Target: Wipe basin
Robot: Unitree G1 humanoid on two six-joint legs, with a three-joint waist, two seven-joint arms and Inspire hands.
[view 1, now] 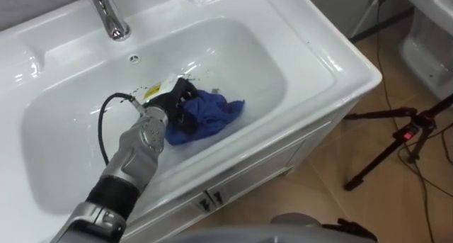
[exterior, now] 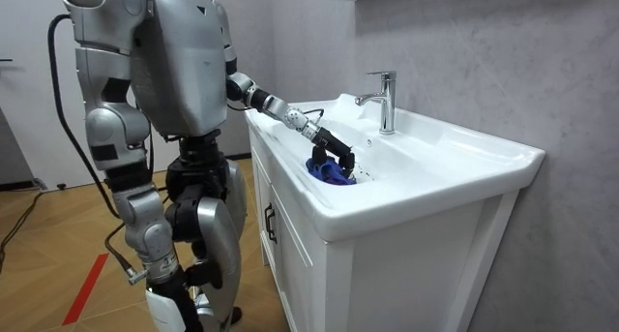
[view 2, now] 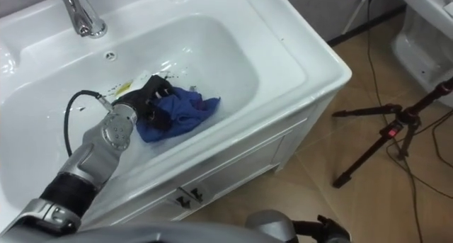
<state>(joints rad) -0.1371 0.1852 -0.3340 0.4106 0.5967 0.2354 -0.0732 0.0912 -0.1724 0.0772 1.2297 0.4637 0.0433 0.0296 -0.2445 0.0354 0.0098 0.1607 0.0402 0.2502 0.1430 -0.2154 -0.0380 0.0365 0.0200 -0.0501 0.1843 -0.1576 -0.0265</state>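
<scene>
Left hand (view 1: 172,103), fingers curled round the blue cloth (view 1: 212,114), presses it on the basin (view 1: 248,59) floor by the front wall; wiping looks underway, with most of the bowl probably left.

There is one basin (view 1: 333,66), with one blue cloth (view 1: 212,114) and one left hand (view 1: 168,105) in it. One tap (view 1: 107,15) stands at the far left. The one near cabinet (view 1: 283,158) has two small handles (view 1: 206,202). One tripod (view 1: 396,140) stands at the right.
</scene>
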